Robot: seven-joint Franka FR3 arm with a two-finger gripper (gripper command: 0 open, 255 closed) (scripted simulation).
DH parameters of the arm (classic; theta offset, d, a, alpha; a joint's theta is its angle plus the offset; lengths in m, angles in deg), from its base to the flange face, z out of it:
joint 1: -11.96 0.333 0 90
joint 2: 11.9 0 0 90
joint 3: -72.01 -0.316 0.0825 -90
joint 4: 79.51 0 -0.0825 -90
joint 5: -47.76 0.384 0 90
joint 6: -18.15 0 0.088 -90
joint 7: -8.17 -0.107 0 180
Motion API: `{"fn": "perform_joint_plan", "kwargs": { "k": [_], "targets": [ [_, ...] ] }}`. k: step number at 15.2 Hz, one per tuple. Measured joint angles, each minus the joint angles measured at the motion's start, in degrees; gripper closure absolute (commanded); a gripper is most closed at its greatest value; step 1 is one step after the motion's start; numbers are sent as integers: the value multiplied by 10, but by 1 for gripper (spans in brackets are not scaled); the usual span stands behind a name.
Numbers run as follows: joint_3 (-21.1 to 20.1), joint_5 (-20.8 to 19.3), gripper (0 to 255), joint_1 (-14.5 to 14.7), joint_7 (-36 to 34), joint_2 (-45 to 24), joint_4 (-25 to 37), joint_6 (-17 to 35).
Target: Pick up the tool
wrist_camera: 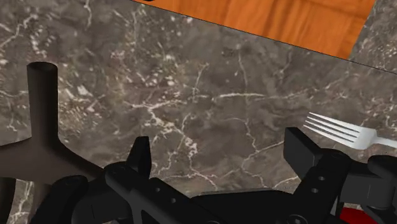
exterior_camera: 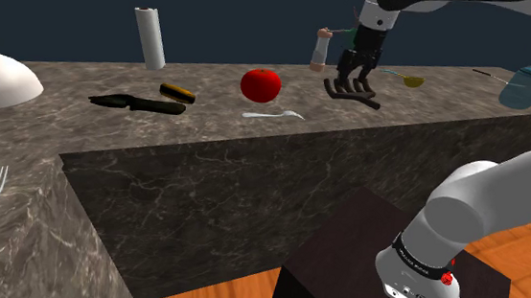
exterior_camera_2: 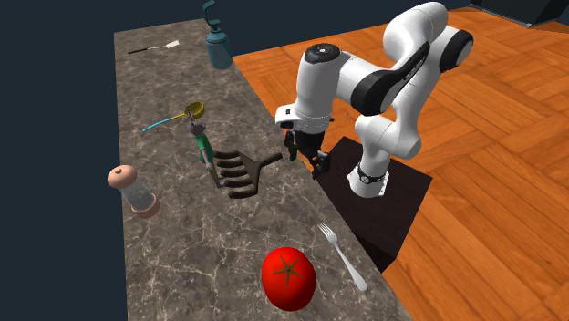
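1. Tool (exterior_camera_2: 239,175), dark and pronged like a rake, lies flat mid-frame in the second exterior view, its handle pointing toward the desk edge, probably the easy end to grab.
2. Jaws stand apart and empty, hovering just beside that handle's end; it is outside the gap, so not lined up.
3. Desk (exterior_camera_2: 182,246) is dark veined marble, with a tomato (exterior_camera_2: 289,277) and a fork (exterior_camera_2: 345,257) lower in the frame and an orange wood floor (exterior_camera_2: 492,137) at right.

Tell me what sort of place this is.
Most likely a home kitchen: a long, dark, marble-look counter carries a fork, a red tomato and a shaker, with a wooden floor beside it.
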Motion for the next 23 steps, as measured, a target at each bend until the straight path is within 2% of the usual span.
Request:
{"fn": "perform_joint_plan", "kwargs": {
  "k": [13,21,22,23],
  "targets": [
    [108,-15,0,-76,15,-141,49,57],
    [118,-13,0,-81,17,-163,14,112],
    [118,-13,255,-81,18,-164,12,114],
    [118,-13,255,-81,18,-164,11,116]
  ]
}}
